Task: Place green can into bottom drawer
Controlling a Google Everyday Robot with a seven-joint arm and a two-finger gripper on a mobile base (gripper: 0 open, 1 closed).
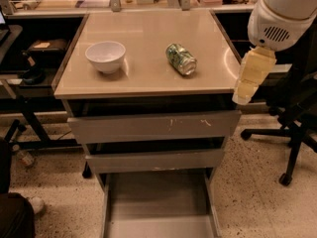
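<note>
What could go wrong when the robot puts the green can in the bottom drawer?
The green can lies on its side on the tabletop, so a nudge might roll it away. The gripper hangs beside the tabletop's edge, apart from the can, and could bump that edge reaching in. Two upper drawer fronts stick out above the open bottom drawer, so the arm might hit them.

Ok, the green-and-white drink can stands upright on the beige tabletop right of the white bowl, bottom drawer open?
No: the camera view shows the green-and-white drink can lying on its side. It is on the beige tabletop, right of the white bowl; the grey bottom drawer is open. The cream end effector hangs beside the tabletop's right edge.
</note>
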